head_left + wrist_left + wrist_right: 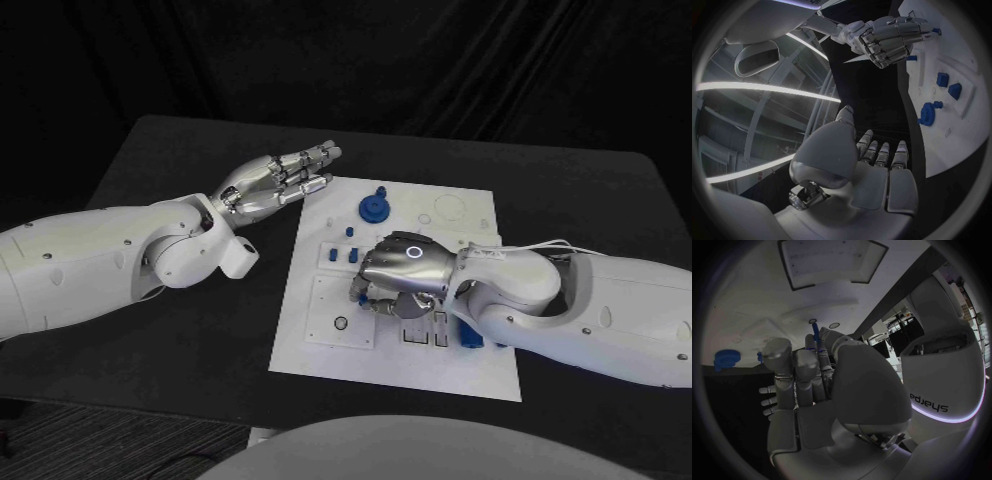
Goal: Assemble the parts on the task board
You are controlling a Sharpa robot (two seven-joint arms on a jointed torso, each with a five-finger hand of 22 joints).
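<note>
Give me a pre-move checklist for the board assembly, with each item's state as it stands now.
1. Right hand over the board: ok, it sits above the board's middle.
2. Right hand holds a part: ok, a thin blue pin shows between its fingertips in the right wrist view.
3. Pin lined up with its slot: cannot tell, the hand hides the spot below it.
4. Left hand out of the way: ok, it is at the board's far left corner, fingers apart, holding nothing.
5. Blue gear in place on the board: ok, apart from both hands.
6. Other small blue parts undisturbed: cannot tell.
</note>
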